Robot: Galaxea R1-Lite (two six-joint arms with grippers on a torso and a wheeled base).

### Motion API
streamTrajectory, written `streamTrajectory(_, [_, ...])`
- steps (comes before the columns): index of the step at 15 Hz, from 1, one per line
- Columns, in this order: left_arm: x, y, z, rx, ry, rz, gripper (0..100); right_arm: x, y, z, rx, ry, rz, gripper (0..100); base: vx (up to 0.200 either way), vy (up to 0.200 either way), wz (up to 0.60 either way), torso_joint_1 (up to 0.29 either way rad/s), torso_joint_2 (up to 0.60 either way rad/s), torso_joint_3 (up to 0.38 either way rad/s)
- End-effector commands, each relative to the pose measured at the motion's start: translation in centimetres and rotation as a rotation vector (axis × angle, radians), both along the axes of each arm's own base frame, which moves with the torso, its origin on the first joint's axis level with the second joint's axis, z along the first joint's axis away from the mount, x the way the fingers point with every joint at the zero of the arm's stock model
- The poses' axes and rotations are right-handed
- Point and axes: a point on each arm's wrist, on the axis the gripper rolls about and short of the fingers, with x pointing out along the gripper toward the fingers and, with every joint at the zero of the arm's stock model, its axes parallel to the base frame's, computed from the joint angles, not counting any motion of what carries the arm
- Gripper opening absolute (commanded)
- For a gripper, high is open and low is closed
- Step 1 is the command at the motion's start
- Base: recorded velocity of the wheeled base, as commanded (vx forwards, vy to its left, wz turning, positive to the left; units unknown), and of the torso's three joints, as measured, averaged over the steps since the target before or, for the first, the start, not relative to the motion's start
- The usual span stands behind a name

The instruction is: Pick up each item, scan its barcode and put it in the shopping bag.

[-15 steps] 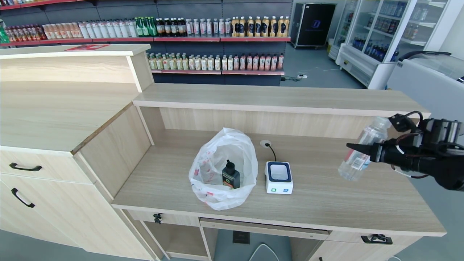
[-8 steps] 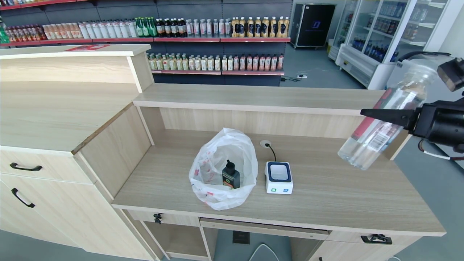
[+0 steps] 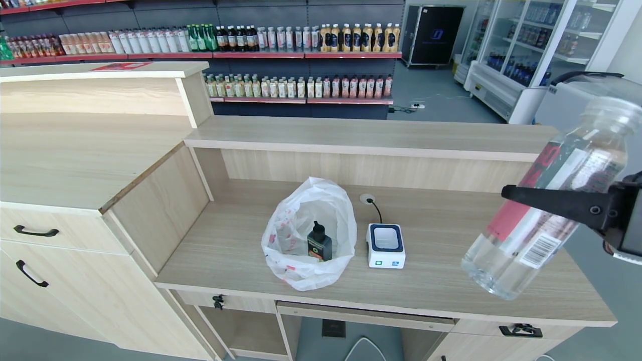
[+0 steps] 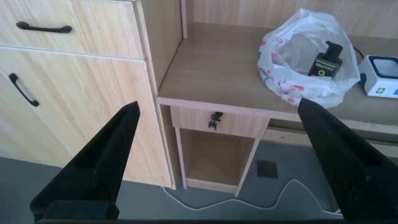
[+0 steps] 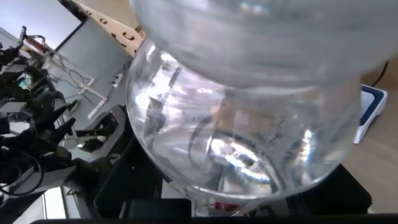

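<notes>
Here, a wooden counter [image 3: 451, 273] bearing the shopping bag [image 3: 291, 225] faces stocked shelves [image 3: 351, 54].

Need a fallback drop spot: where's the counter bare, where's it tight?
Free: counter right of the scanner to its right end, partly hidden by the held bottle; a narrower strip between shopping bag and left side panel; the raised ledge behind. Tight: the middle, bag and scanner close together, cable behind.
</notes>
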Motion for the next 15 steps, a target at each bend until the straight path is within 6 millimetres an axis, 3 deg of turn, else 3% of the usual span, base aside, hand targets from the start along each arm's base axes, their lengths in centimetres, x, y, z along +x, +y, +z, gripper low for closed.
streamTrajectory(1, [0.0, 0.0, 0.0, 0.0, 0.0, 0.0, 100, -2.5, 0.4, 1.4, 0.035, -0.061, 0.044, 0, 0.0, 0.0, 0.0, 0.0, 0.0, 0.0])
streamTrajectory(5, [0.0, 0.0, 0.0, 0.0, 0.0, 0.0, 100, -4.4, -0.4, 3.8, 0.043, -0.055, 0.027, 0, 0.0, 0.0, 0.0, 0.0, 0.0, 0.0])
streamTrajectory(10, [0.0, 0.0, 0.0, 0.0, 0.0, 0.0, 100, -5.8, -0.6, 4.1, 0.04, -0.035, -0.077, 0, 0.0, 0.0, 0.0, 0.0, 0.0, 0.0])
streamTrajectory(15, [0.0, 0.0, 0.0, 0.0, 0.0, 0.0, 100, -8.9, -1.4, 4.8, 0.048, -0.002, -0.079, 0, 0.0, 0.0, 0.0, 0.0, 0.0, 0.0])
